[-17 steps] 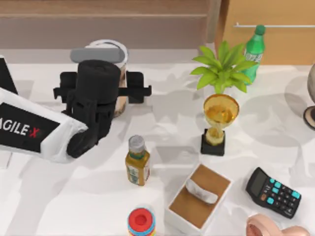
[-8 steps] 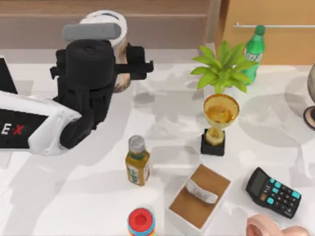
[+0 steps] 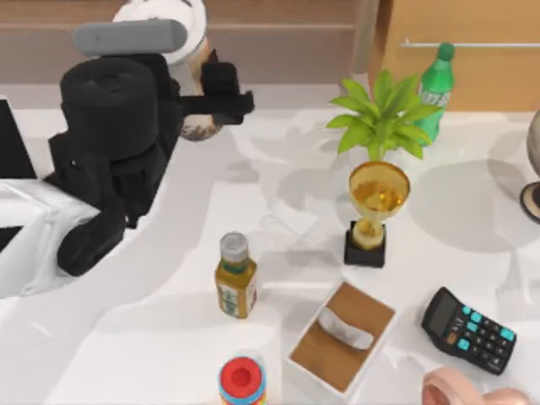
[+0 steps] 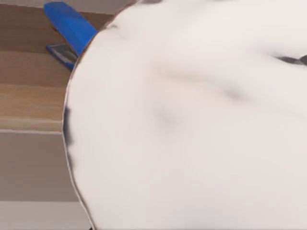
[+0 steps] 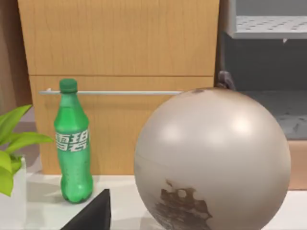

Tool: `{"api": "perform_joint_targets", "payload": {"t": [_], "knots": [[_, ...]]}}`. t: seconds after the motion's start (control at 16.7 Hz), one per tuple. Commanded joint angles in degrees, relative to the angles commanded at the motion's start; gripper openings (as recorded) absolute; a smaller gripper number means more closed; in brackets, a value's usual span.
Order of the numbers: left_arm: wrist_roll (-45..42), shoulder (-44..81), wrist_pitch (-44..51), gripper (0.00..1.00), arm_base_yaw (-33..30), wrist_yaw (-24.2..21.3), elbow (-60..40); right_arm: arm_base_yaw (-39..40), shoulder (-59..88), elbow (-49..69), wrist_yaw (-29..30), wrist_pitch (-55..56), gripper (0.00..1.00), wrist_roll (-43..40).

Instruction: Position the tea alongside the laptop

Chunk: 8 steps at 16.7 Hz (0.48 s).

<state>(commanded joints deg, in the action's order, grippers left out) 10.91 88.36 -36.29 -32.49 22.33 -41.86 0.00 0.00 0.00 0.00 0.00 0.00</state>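
The tea [image 3: 196, 125] is a clear cup of beige drink with a white lid [image 3: 187, 18], held above the table at the back left. My left gripper [image 3: 184, 99] is shut on the cup's sides, with one black finger [image 3: 221, 84] showing on its right. In the left wrist view the white lid [image 4: 192, 120] sits very close to the camera. The laptop [image 3: 14, 139] shows as a dark slab at the left edge, left of the cup and partly behind my left arm. My right gripper [image 5: 93, 215] is parked at the far right, beside a globe [image 5: 213, 158].
A small amber bottle [image 3: 235, 277] stands mid-table. A gold trophy [image 3: 377, 211], a potted plant [image 3: 381, 114] and a green bottle [image 3: 434, 89] stand to the right. A tissue box [image 3: 342, 337], a calculator [image 3: 468, 329] and a red-capped object [image 3: 242, 380] line the front.
My left gripper has risen off the table with the tea and carried it to the left and toward the back. Nothing else on the table has moved.
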Motion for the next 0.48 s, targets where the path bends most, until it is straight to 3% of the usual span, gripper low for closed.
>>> {"api": "perform_joint_targets", "payload": {"t": [0.48], "knots": [[-3.11, -9.53, 3.63, 0.0, 7.08, -5.61, 9.31, 0.0, 0.0, 0.0, 0.0, 0.0, 1.0, 0.0]]}}
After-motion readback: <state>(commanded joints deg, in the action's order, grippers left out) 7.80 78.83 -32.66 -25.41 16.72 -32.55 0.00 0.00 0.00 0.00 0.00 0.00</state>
